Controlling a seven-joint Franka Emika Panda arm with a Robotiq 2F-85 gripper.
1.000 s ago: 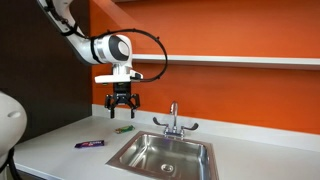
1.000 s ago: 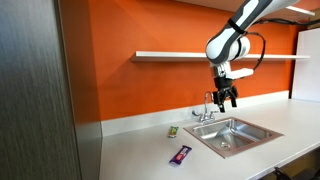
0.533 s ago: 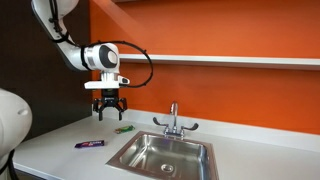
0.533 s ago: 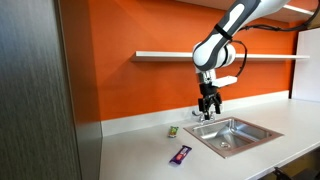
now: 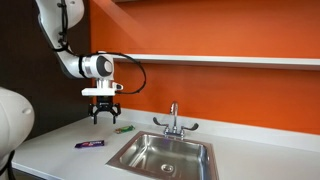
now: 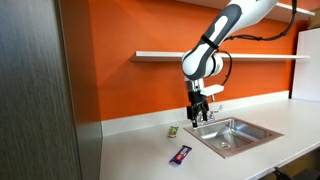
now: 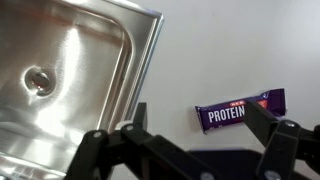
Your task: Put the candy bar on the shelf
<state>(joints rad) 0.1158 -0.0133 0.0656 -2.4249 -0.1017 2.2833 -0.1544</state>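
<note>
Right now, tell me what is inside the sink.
In the wrist view, the sink shows only its drain in the bare steel basin. The gripper covers the basin's lower right corner in that view, so that part cannot be checked.

An orange wall (image 5: 230,30) rises behind a white countertop (image 5: 60,160) with a steel sink (image 5: 150,152).
</note>
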